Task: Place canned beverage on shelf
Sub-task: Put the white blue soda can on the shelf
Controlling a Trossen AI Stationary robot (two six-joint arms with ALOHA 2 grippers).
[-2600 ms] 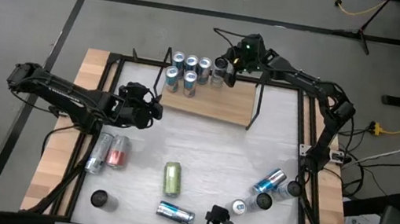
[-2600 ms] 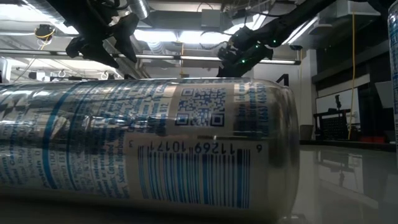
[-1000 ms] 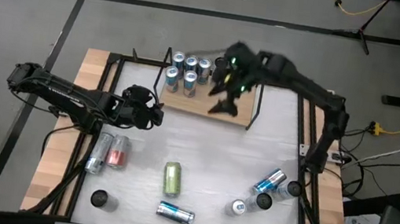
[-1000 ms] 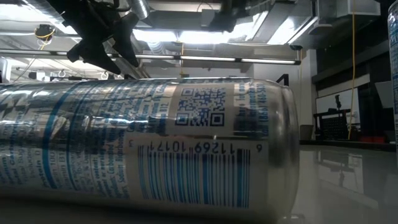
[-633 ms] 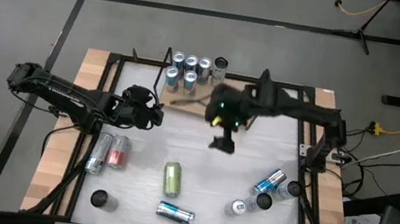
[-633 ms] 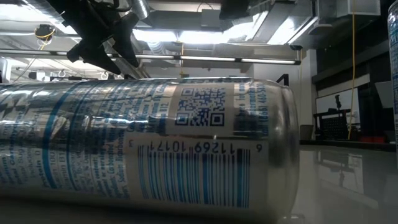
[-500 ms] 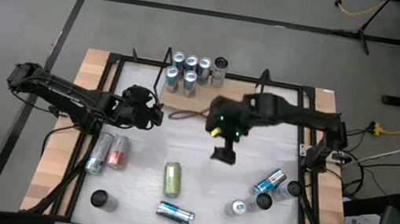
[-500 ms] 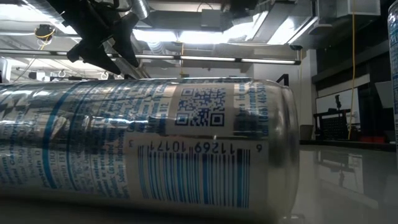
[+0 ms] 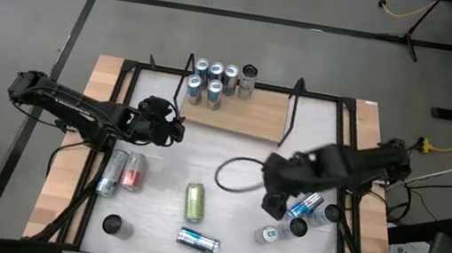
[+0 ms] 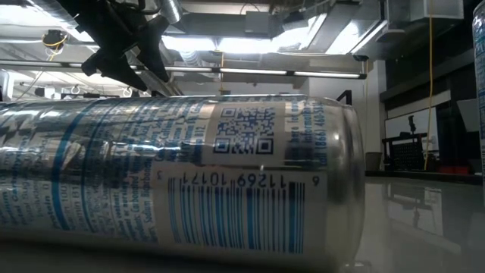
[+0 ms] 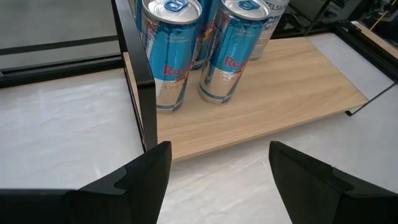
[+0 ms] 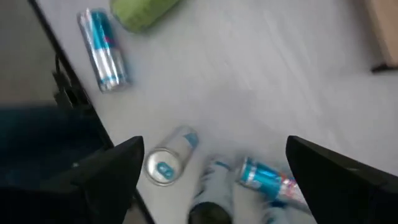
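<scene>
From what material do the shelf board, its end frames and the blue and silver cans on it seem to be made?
The light rectangular shelf board looks like pale wood with a matt finish: fine grain lines run along it. Its thin black end frames look like metal wire or bar, painted black; the paint leaves this open. The upright blue and silver cans look like glossy aluminium: they mirror the light and have pull-tab tops.

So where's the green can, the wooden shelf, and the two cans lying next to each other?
green can [image 9: 195, 200], high view, middle of its side.
wooden shelf [image 9: 250, 117], high view, bare board.
two side-by-side cans [image 9: 124, 172], high view, where they meet.
</scene>
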